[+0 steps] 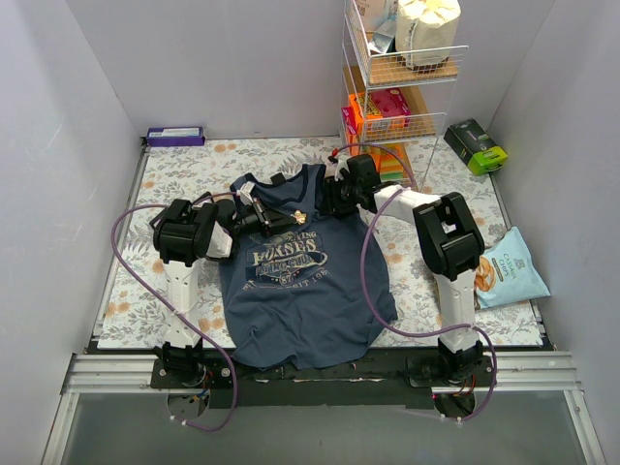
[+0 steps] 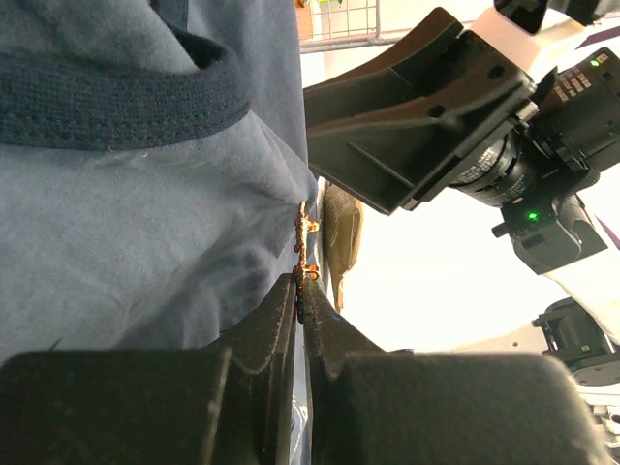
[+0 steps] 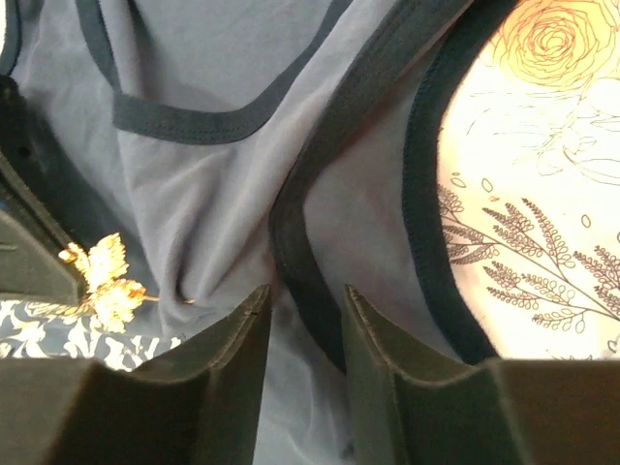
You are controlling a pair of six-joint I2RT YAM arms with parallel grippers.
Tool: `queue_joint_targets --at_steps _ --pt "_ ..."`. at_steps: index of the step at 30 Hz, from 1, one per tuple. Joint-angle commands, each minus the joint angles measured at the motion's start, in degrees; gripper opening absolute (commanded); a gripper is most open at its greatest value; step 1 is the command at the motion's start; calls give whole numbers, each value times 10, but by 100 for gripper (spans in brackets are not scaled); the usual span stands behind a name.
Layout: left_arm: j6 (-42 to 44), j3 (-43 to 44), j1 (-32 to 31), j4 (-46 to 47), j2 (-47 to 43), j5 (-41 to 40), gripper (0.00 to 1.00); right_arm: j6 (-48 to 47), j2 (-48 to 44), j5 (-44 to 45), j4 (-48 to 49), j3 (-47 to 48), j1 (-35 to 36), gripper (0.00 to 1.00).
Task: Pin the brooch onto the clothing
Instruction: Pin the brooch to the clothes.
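The navy-blue sleeveless tank top with the pale "HORSES" chest print [image 1: 300, 300] lies flat, front up, on the floral-patterned tablecloth [image 1: 174, 174], neck towards the far wall, so its upper chest is open to both arms. The left gripper [image 2: 300, 286] is clamped tight on the gold leaf-shaped brooch [image 3: 102, 276], holding it by one edge just above the print and below the neckline, against the cloth. This seems meant to leave the pin side free to meet the fabric. The right gripper [image 3: 308, 300] stands with its jaws apart, straddling a raised fold of the dark trim band [image 3: 291, 242] beside the armhole. It is not pinching the fold, and it probably means to bunch and steady the cloth so the pin has something firm to pass through. The two grippers work near each other, and the right one fills much of the left wrist view, so crowding is the main hindrance. Whether the pin is open I cannot tell. A white wire shelf rack [image 1: 402, 121], a green box [image 1: 477, 145], a pale-blue snack bag [image 1: 511, 271] and a flat purple box [image 1: 175, 136] sit well apart from the work.
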Motion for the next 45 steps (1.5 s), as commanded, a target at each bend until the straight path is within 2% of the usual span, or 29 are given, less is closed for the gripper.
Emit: queue_joint_targets --at_steps 1,6,13,24,45 --pt "-5 10 0 32 -11 20 0 11 28 27 -4 27 -8 39" --pt "-3 11 1 32 -14 22 0 7 26 90 -19 19 -8 24" --pt "-6 9 2 35 -19 23 0 -2 27 161 -52 11 -8 18" --pt "-13 -3 11 46 -29 26 0 -4 29 237 -84 21 -8 17" --pt "-46 -20 11 93 -31 27 0 -1 36 238 -94 30 -8 16"
